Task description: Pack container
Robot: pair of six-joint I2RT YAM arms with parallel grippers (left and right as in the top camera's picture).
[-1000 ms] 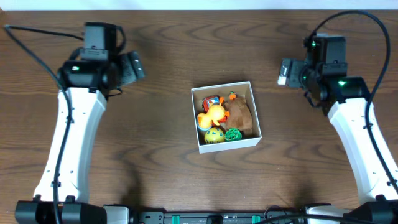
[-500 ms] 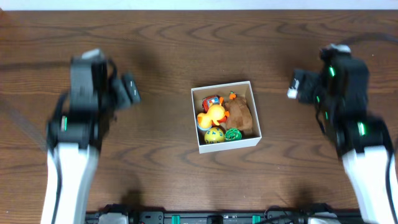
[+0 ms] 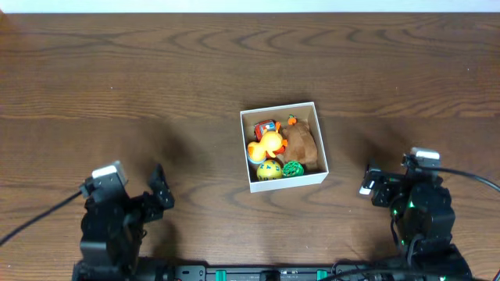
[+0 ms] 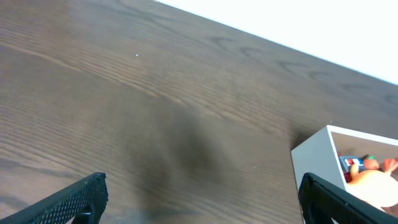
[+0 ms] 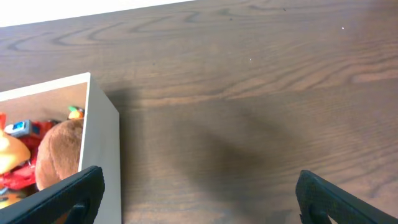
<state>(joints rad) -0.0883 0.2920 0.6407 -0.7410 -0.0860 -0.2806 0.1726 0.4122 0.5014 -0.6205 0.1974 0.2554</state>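
Observation:
The container (image 3: pixel 289 181), a small square white box, stands mid-table and holds several toys: an orange duck (image 3: pixel 268 144), a brown plush (image 3: pixel 302 143), a yellow ball (image 3: pixel 269 170), a green toy (image 3: pixel 293 168) and a small red car (image 3: pixel 266 126). My left gripper (image 3: pixel 160 195) is open and empty near the front left, well apart from the box. My right gripper (image 3: pixel 367 184) is open and empty at the front right. In the left wrist view the gripper (image 4: pixel 202 208) faces bare wood, with the box wall (image 4: pixel 314 168) at right. In the right wrist view the gripper (image 5: pixel 199 202) has the box wall (image 5: pixel 102 149) at left.
Dark brown wooden table (image 3: pixel 156 78) all round the box. A pale strip runs along the table's far edge (image 3: pixel 250 5). The arm bases sit at the front edge, left and right.
Both arms have pulled back from beside the box toward the front edge of the table and folded low. The box and its toys have not moved.

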